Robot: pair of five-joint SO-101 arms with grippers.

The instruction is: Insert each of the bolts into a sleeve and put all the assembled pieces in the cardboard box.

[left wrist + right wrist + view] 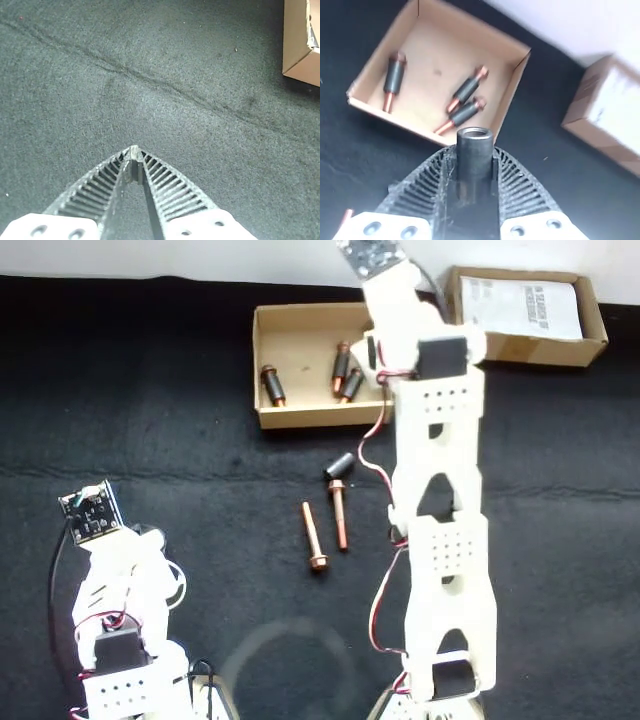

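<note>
My right gripper [474,150] is shut on a dark sleeve [474,137] whose hollow end faces the camera. It hangs just above the near wall of the open cardboard box [512,90], by the box's right corner [300,418]. Three assembled pieces lie in the box: one on the left [272,385] and two side by side on the right [345,375]. On the black mat lie a bare copper bolt [313,535] and a second bolt [340,515] with a sleeve [340,465] at its far end. My left gripper [134,152] is shut and empty above bare mat at the near left.
A second cardboard box [525,315] with a white sheet on top stands at the back right, close to the right arm [440,500]. That arm stretches up the middle right of the table. A corner of a box [300,40] appears in the left wrist view.
</note>
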